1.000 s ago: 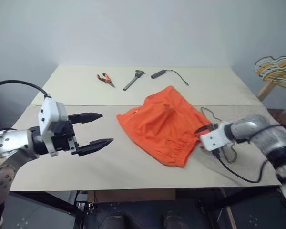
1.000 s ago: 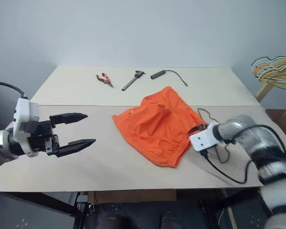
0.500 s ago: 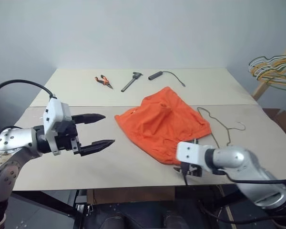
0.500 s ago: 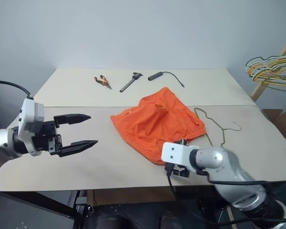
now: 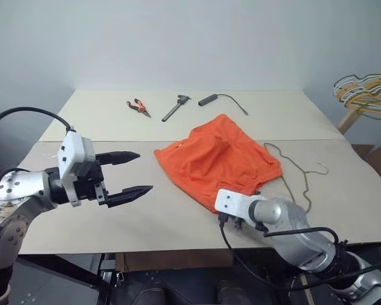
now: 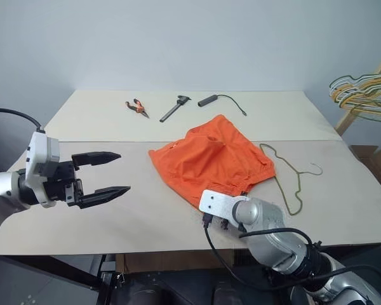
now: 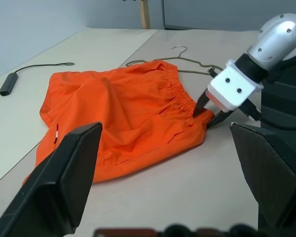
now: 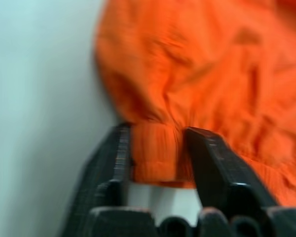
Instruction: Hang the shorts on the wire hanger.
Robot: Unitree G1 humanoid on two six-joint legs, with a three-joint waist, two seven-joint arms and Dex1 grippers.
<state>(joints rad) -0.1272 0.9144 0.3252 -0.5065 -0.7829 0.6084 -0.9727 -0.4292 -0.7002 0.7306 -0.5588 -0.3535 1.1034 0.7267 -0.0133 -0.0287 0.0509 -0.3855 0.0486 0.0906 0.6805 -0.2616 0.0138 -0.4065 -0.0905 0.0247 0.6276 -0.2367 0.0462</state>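
Two tools: right tool (image 8: 155, 148) closes on the shorts (image 5: 219, 162); left tool (image 5: 138, 171) gapes; pliers (image 5: 138, 106) far.

Bright orange shorts (image 5: 219, 160) lie crumpled on the table, mid-right, gathered elastic waistband toward the near right, leg ends toward the far left. The near corner of the waistband sits between two black fingers (image 8: 119, 159), not yet pinched. Thin grey wire hanger (image 6: 290, 182) lies flat just right of the shorts, one side tucked under the fabric, hook pointing right.
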